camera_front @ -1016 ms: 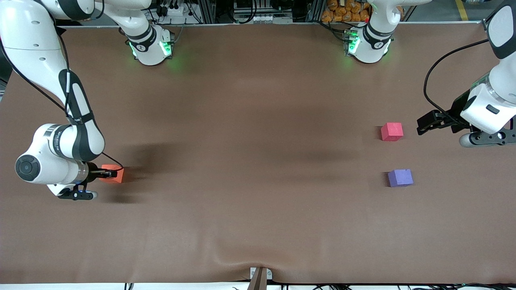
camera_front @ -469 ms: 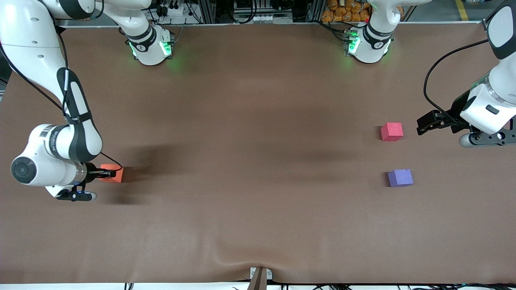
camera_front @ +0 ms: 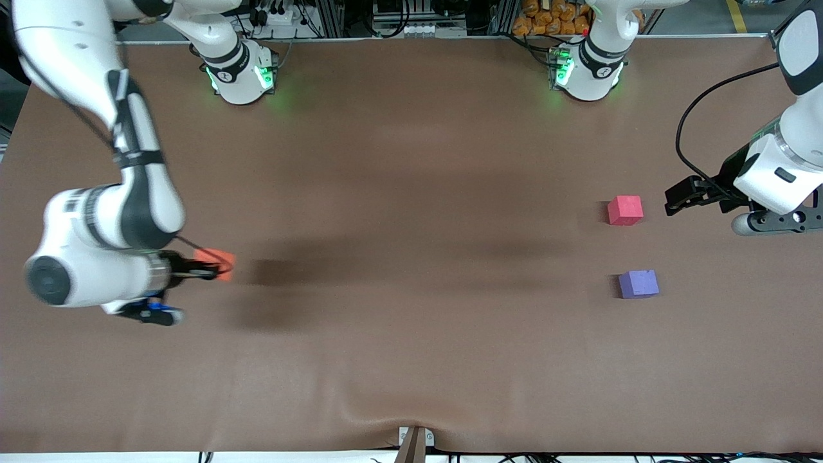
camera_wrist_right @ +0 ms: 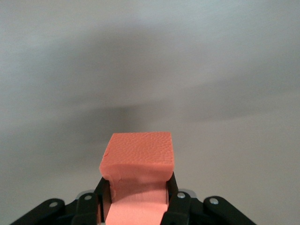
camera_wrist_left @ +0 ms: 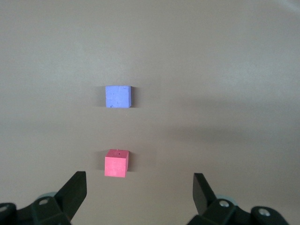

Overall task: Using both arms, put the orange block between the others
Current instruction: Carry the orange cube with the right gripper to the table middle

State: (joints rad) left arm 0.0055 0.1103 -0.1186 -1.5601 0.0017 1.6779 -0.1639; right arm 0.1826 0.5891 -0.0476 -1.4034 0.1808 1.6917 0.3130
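- Our right claw point(camera_front: 215, 271) is clamped shut on the orange block point(camera_front: 223, 264), lifted above the worktop point(camera_front: 411, 334) at the right arm's end. In the right wrist view the fingers point(camera_wrist_right: 174, 199) pinch two opposite side faces of the orange block low down, and the foam looks squeezed in where they bite.
- We judge the block light, soft and matte, so unlikely to slip. The dent suggests it gives under pressure, so a hold across two flat sides near mid-height should suit it best.
- It is a cube, so we see no long axis. One face points up and out from the claw, sitting roughly square to it.
- Our left claw point(camera_front: 674, 200) waits with its fingers spread wide and empty, high above the worktop at the left arm's end.
- The purple cube point(camera_front: 638, 283) sits nearer the front camera than the pinkish-red one, with a bare gap between them.
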